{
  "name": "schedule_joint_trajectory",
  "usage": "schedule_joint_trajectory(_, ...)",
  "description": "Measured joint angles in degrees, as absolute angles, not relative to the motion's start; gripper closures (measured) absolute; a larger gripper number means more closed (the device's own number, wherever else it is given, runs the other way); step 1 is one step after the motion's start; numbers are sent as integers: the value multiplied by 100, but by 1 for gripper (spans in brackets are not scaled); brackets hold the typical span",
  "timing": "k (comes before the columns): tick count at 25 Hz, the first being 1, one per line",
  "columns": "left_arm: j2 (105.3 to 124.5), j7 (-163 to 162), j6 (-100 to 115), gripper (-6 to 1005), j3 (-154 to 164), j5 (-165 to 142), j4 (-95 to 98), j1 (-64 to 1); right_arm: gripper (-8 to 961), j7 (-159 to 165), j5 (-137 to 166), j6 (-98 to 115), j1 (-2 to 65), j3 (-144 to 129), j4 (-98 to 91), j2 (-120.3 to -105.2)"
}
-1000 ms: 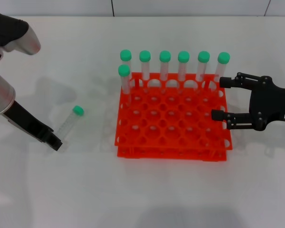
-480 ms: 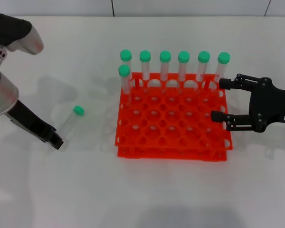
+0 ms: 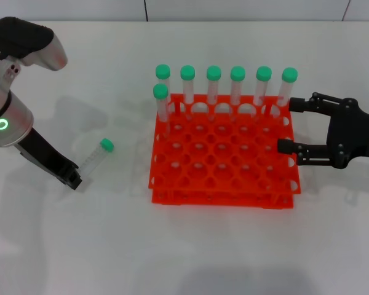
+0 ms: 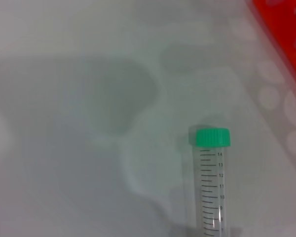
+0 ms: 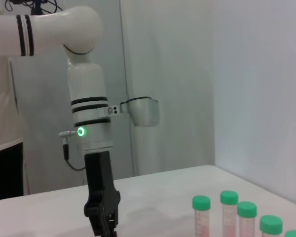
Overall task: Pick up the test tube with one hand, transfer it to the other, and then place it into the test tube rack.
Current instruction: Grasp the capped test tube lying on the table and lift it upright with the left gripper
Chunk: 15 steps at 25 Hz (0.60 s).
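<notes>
Since a moment ago the left hand [image 3: 74, 179] has stayed beside the test tube [image 3: 95, 157], which lies flat on the worktop [image 3: 190, 252] left of the rack [image 3: 221, 153]; whether its fingers are parted I cannot tell. Right of the rack, the right hand [image 3: 290, 126] hovers wide open, empty.

Test tube [image 3: 93, 158]: clear smooth plastic, printed graduations (legible in the left wrist view), ribbed green cap. Test tube rack [image 3: 221, 150]: glossy orange-red plastic. Tabletop [image 3: 184, 246]: matt white, smooth. Left pincer [image 3: 72, 179], right pincer [image 3: 287, 126]: matt black.
</notes>
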<state>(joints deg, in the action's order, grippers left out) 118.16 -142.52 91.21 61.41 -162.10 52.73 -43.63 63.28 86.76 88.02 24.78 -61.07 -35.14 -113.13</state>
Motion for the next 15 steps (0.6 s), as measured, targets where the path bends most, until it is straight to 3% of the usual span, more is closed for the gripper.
schedule_joint_trajectory(3, 11800, -14270, 9093, 821, 6220, -16206, 5252, -4365, 114, 6328, 8674, 8805, 2463, -6090, -3542, -11318)
schedule_joint_trajectory(15, 11778, -14259, 8984, 820, 6348, -16207, 5087, -4367, 116, 6328, 8674, 8795, 2468, -6090, -3560, -11354)
